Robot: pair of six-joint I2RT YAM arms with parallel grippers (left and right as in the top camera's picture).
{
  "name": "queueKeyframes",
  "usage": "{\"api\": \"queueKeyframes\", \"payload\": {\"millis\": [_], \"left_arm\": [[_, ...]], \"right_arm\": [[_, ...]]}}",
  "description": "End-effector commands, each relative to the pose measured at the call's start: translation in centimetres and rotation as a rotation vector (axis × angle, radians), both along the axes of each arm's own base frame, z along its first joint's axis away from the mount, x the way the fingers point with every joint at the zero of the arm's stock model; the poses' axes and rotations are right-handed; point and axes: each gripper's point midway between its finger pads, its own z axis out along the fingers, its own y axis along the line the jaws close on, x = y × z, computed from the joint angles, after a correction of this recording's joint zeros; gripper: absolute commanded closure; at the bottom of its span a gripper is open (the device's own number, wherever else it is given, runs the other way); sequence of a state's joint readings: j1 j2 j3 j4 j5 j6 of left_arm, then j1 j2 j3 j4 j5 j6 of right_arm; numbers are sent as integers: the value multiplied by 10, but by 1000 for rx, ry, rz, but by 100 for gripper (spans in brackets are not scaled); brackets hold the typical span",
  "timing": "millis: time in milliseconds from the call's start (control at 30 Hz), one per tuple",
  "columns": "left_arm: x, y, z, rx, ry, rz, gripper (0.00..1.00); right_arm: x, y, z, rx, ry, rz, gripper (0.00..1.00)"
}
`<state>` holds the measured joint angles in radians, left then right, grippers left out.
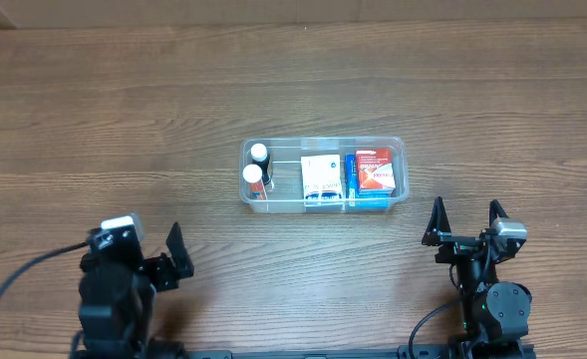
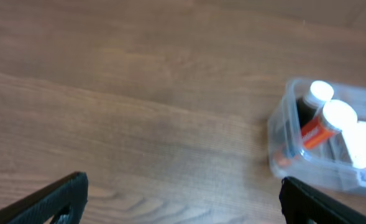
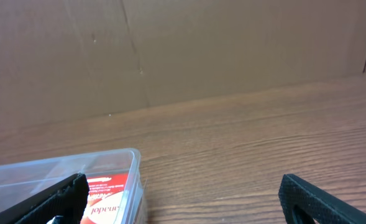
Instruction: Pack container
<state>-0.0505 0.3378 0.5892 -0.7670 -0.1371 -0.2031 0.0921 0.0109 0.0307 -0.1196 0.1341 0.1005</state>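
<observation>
Near the middle of the brown wooden desk [image 1: 94, 120]: a clear plastic rectangular tub [image 1: 323, 142], shallow and round-cornered, long side running left to right. Holds four kinds of item:
- At its left end, two small bottles with white caps [image 1: 259, 153], one behind the other, the nearer with an orange label.
- At mid-tub, a white box [image 1: 321, 178].
- Just beside that, a thin blue pack [image 1: 352, 179], mostly hidden between its neighbours.
- At the right end, a red-and-white box [image 1: 376, 170].

Print on all but the last too small to read.

Left hand [image 2: 183, 186]: spread wide and empty, well apart from the tub, at the desk's near left. Shows in its own wrist view only as two black fingertips at the bottom corners. From overhead, partly covered by its camera block. Held well above the desk. That wrist view is blurred and catches only the tub's bottle end, cut off by the right edge.

Right hand [image 1: 465, 217]: spread apart too, gripping nothing, near the tub's right end but not touching it. Its wrist view shows just one corner of the tub at the lower left, half masked by a black finger, with a sliver of the red box's label. Behind the desk, a plain brown board wall [image 3: 232, 43].
</observation>
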Motion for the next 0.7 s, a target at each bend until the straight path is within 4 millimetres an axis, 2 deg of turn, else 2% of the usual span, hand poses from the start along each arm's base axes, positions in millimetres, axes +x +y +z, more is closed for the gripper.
{"api": "queueKeyframes", "payload": {"millis": [0, 67, 267, 667], "left_arm": [[8, -6, -26, 42, -126, -59, 0], [17, -12, -35, 62, -210, -102, 0], [37, -25, -44, 196, -403, -212, 0], [39, -21, -43, 294, -427, -235, 0]], "right_arm": [[0, 1, 2, -6, -11, 7, 0], [0, 1, 2, -6, -11, 7, 0], [0, 1, 2, -6, -11, 7, 0], [0, 1, 2, -6, -11, 8, 0]]}}
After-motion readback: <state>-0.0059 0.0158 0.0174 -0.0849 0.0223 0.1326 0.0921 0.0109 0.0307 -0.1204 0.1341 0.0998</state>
